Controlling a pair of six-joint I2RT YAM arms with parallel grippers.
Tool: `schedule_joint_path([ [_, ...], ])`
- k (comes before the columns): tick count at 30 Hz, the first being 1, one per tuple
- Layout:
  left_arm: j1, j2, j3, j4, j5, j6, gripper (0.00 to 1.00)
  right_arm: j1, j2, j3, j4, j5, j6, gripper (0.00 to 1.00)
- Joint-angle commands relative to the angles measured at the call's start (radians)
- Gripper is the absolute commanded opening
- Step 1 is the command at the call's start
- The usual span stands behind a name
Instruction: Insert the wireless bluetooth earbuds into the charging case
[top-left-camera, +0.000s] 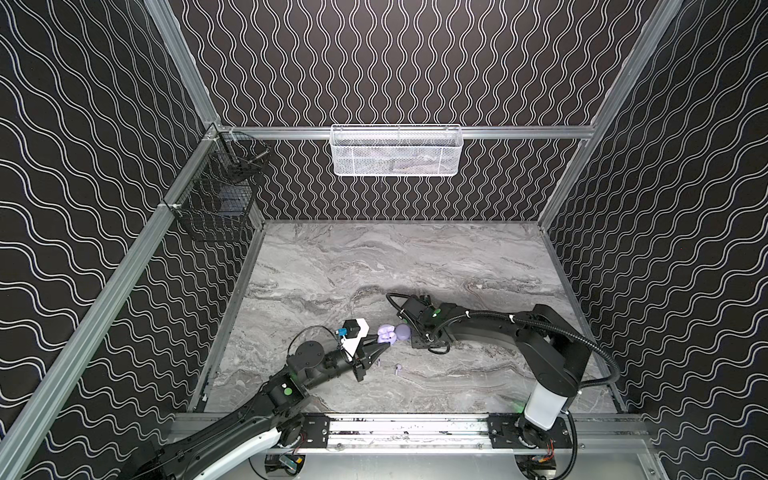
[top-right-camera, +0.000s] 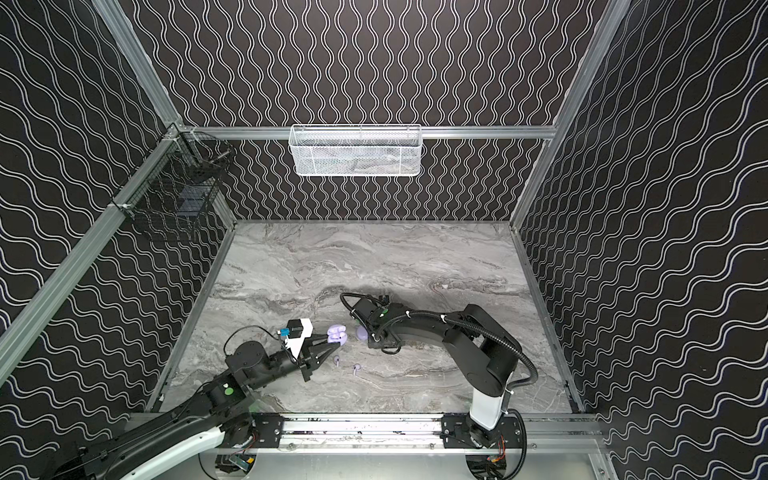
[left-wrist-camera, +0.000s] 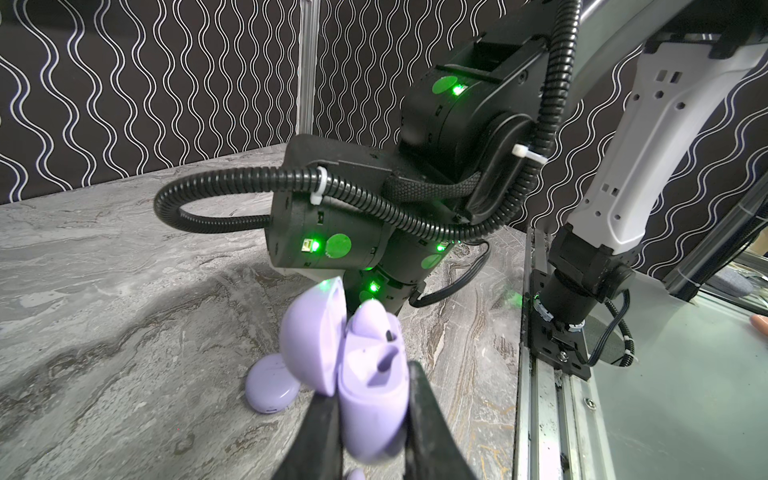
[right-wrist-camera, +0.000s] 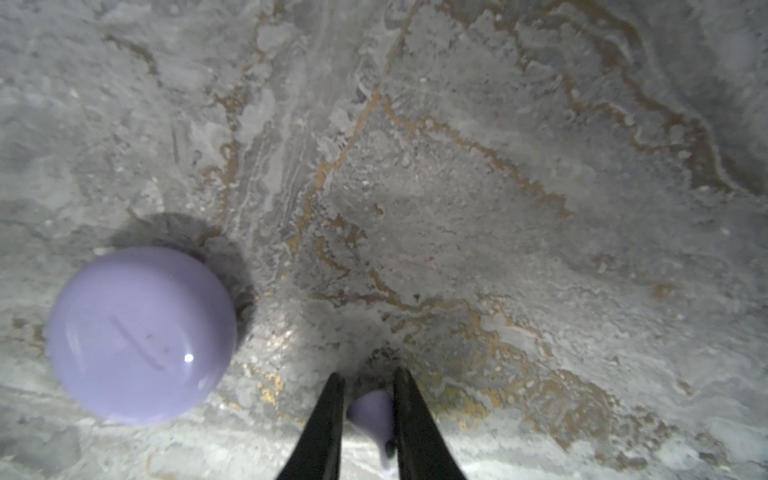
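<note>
One open case (left-wrist-camera: 370, 357) clamped in left gripper (left-wrist-camera: 371, 399), closed case (top-left-camera: 402, 331) at its three o'clock, earbud (right-wrist-camera: 372, 411) pinched in right gripper (right-wrist-camera: 369, 374).

My left gripper (left-wrist-camera: 372, 386) clamps the pale lavender open charging case (top-left-camera: 386, 333) by its base: tilted, rounded lid swung back, one earbud seated, one dark socket showing. It is held over the grey marble table (top-left-camera: 415, 266), mid-width and nearer the front edge. Just beside it, toward the right edge, the closed lavender round case (top-left-camera: 403, 331) lies flat, glossy dome up. A tiny lavender earbud (right-wrist-camera: 371, 409) fills the gap in my right gripper (right-wrist-camera: 369, 374), stem toward my wrist. A second loose earbud (top-right-camera: 337, 359) and a third loose earbud (top-right-camera: 356, 367) lie near each other on the marble, between the open case and the front edge
</note>
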Motion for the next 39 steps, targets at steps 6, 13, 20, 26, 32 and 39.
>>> schedule_joint_path([
  [6, 0.001, 0.000, 0.006, 0.038, 0.001, 0.004, 0.00, -0.001, 0.001, -0.014, -0.020, -0.002, 0.004, 0.23],
  [13, 0.001, 0.004, 0.008, 0.039, 0.004, 0.004, 0.00, -0.001, -0.010, -0.023, -0.029, -0.003, 0.001, 0.25],
  [20, 0.001, 0.002, 0.008, 0.038, 0.002, 0.004, 0.00, -0.001, -0.025, -0.031, -0.027, 0.000, 0.004, 0.26],
  [26, 0.001, 0.003, 0.008, 0.036, 0.001, 0.004, 0.00, 0.002, -0.032, -0.029, -0.034, 0.000, 0.004, 0.26],
  [32, 0.001, 0.003, 0.008, 0.036, 0.000, 0.004, 0.00, 0.005, -0.033, -0.029, -0.035, -0.003, 0.002, 0.26],
  [39, 0.001, 0.007, 0.009, 0.036, 0.000, 0.005, 0.00, 0.008, -0.031, -0.032, -0.031, -0.011, -0.004, 0.30],
])
